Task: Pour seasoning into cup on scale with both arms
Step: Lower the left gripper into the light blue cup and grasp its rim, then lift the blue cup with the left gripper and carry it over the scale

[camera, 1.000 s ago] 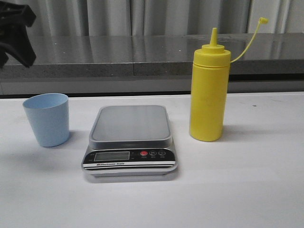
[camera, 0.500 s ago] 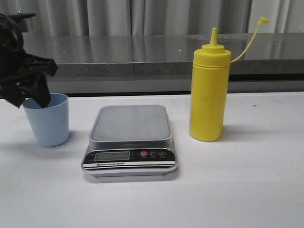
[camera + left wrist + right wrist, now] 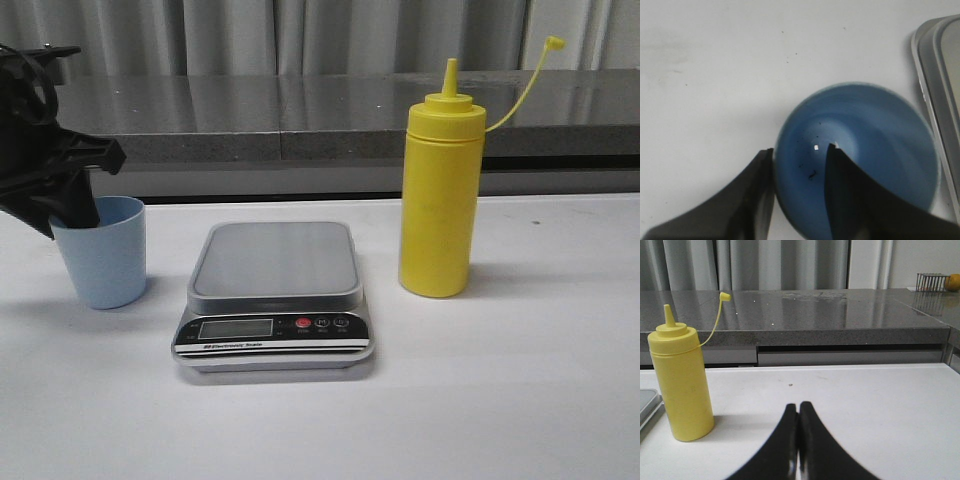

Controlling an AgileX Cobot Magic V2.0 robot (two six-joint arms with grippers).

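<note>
The pale blue cup [image 3: 100,265] stands on the white table left of the scale [image 3: 275,262], not on it. My left gripper [image 3: 70,210] is open and straddles the cup's left rim. In the left wrist view, one finger [image 3: 845,190] is inside the cup [image 3: 880,150] and the other [image 3: 757,192] is outside against the wall; the left gripper [image 3: 800,151] has a gap between the inner finger and the wall. The yellow seasoning bottle [image 3: 440,200] stands upright right of the scale, cap dangling on its tether. My right gripper [image 3: 799,406] is shut and empty, right of the bottle [image 3: 682,385].
A grey stone counter ledge [image 3: 320,120] runs along the back of the table, with curtains behind it. The scale's steel edge [image 3: 940,75] lies close beside the cup. A wire basket [image 3: 931,282] with an orange fruit sits far right on the counter.
My left gripper has come down from the upper left onto the cup's rim and shifted slightly right, one finger now dipping inside. The cup, scale and bottle have not moved.
</note>
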